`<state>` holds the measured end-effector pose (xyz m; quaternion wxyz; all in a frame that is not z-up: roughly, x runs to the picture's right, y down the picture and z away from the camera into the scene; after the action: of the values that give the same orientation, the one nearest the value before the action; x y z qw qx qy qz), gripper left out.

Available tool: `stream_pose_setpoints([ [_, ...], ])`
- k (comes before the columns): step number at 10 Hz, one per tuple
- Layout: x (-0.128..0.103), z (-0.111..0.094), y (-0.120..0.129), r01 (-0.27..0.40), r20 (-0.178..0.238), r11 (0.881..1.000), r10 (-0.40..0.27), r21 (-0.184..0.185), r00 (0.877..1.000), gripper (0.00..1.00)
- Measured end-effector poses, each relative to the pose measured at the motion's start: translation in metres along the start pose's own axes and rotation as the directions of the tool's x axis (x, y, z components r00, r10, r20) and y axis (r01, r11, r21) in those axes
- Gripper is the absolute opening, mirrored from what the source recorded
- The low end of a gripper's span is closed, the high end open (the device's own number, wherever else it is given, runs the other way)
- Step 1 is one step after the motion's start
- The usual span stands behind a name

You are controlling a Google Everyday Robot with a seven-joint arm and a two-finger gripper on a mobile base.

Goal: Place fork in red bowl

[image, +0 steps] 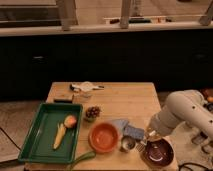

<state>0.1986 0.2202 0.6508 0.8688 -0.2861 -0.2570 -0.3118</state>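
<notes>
Red bowl (pixel 104 136) as landmark: right of it, gripper (pixel 146 140), fingers closed, at maroon bowl's (pixel 164 156) rim; apparently fork pickup stage, leftward transfer next.

On the table (pixel 125 102), the tray (pixel 40 145) fills the near left, with a round fruit (pixel 70 121) and a long vegetable (pixel 59 136) in it. Just right of the tray sits the red bowl (pixel 104 137), with a small dish (pixel 92 112) behind it. Right of the red bowl lie a cloth (pixel 125 127) and a metal cup (pixel 128 144), then the other bowl (pixel 159 154) at the near right corner. The gripper (pixel 146 143) hangs between the cup and that bowl's left rim.
</notes>
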Motion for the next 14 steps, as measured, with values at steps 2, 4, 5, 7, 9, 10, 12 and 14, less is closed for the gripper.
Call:
stream_pose_setpoints([
  [2, -0.021, -0.008, -0.020, 0.057, -0.016, 0.998, -0.057, 0.005, 0.998, 0.00],
  [4, -0.038, -0.019, -0.036, 0.110, -0.034, 0.994, -0.110, 0.011, 0.993, 0.00],
  [5, -0.042, -0.020, -0.040, 0.127, -0.038, 0.992, -0.126, 0.010, 0.991, 0.00],
  [7, -0.053, -0.020, -0.053, 0.166, -0.043, 0.986, -0.166, 0.005, 0.985, 0.00],
  [9, -0.072, -0.018, -0.073, 0.213, -0.047, 0.977, -0.213, -0.003, 0.976, 0.00],
  [10, -0.077, -0.017, -0.079, 0.224, -0.047, 0.975, -0.224, -0.003, 0.973, 0.00],
  [12, -0.083, -0.015, -0.089, 0.236, -0.045, 0.972, -0.236, -0.002, 0.971, 0.00],
  [14, -0.084, -0.016, -0.096, 0.240, -0.044, 0.971, -0.240, 0.000, 0.970, 0.00],
])
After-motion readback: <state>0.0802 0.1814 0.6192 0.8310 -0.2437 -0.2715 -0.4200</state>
